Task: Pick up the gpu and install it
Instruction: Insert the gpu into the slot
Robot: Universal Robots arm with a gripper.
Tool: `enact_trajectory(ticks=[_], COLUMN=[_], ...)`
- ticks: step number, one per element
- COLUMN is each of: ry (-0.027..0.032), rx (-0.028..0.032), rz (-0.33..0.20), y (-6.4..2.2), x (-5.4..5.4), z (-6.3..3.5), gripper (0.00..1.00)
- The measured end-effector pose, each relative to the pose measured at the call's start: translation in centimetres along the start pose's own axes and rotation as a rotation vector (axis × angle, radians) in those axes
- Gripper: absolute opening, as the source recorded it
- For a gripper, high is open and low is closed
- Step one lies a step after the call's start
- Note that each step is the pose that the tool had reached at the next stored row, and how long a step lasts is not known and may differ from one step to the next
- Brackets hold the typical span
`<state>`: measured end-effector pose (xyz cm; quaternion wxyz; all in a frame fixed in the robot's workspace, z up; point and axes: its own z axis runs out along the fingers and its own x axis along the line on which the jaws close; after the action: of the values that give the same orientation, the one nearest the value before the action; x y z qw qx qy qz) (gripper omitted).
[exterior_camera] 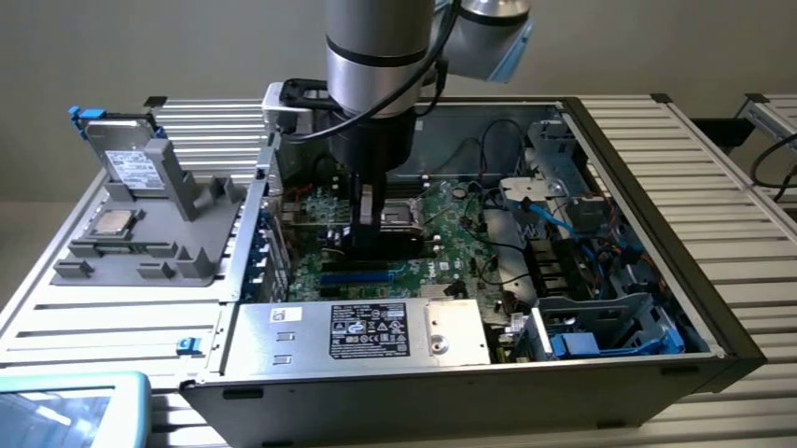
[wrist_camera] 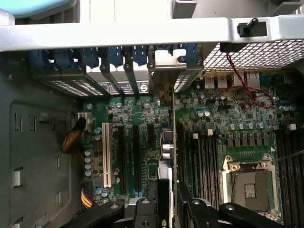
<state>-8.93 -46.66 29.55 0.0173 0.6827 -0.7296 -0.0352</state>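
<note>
The jaws, closed partway, grip the gpu (wrist_camera: 164,180) edge-on inside the open computer case (exterior_camera: 648,140), the card hanging directly beneath them, its long axis parallel to the motherboard's (wrist_camera: 237,118) expansion slots (wrist_camera: 136,156), bracket end toward the rear slot covers (wrist_camera: 114,76).

The exterior camera looks down at a slant from well back on the whole open computer case (exterior_camera: 436,397), while the wrist camera, just behind the gripper (wrist_camera: 165,204), faces close onto the motherboard (wrist_camera: 223,118) inside it, the part both views share.
</note>
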Motion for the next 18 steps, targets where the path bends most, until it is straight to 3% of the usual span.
enact_trajectory(ticks=[18], ry=[-0.0002], rx=[-0.0029], rz=[0.000], y=[0.27], x=[0.1], z=[1.35], gripper=[0.28])
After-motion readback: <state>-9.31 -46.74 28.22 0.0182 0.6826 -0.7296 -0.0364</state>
